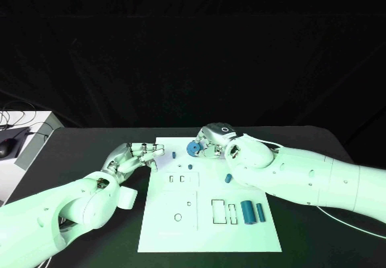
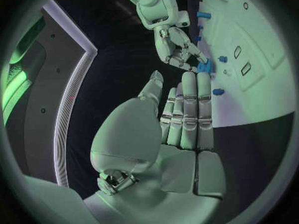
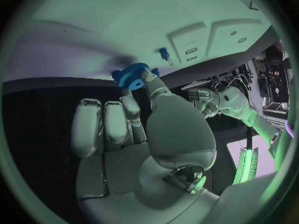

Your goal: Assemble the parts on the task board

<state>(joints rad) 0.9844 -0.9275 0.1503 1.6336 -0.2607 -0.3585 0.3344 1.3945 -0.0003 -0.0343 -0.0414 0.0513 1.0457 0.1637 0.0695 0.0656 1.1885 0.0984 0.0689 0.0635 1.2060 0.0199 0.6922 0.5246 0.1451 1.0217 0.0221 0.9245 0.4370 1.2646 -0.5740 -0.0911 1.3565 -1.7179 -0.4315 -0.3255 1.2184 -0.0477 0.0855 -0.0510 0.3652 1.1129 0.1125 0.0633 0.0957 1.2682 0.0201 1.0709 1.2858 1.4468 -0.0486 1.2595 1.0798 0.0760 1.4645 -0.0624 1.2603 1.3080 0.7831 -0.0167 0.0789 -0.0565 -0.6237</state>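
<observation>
My right hand [image 1: 211, 140] sits just above the centre of the head view, over the top edge of the white task board [image 1: 161, 223], and it pinches a blue gear [image 1: 194, 148] between thumb and a finger. From my right wrist camera the gear [image 3: 132, 76] shows toothed and round, held at my fingertips [image 3: 147, 77] close over the board's pale surface [image 3: 112, 20], while my other fingers lie curled beside one another and hold nothing.

My left hand [image 1: 135, 156] lies left of centre in the head view, at the board's upper left corner, its fingers stretched toward the board and hovering above its edge. It holds nothing; in my left wrist view the fingers [image 2: 190, 109] lie flat and side by side, with the thumb a little apart, and my right hand [image 2: 177, 47] shows beyond them with the gear [image 2: 204, 65] at its tips.

On the board, in the head view, a small blue peg [image 1: 174, 154] stands near the top edge just left of the gear, and a small blue piece [image 1: 189, 166] lies below it. Another small blue piece [image 1: 228, 178] lies right of centre, beside my right forearm. Two blue cylinders [image 1: 252, 213] lie side by side at the lower right of the board, next to some rectangular slots [image 1: 218, 211].
</observation>
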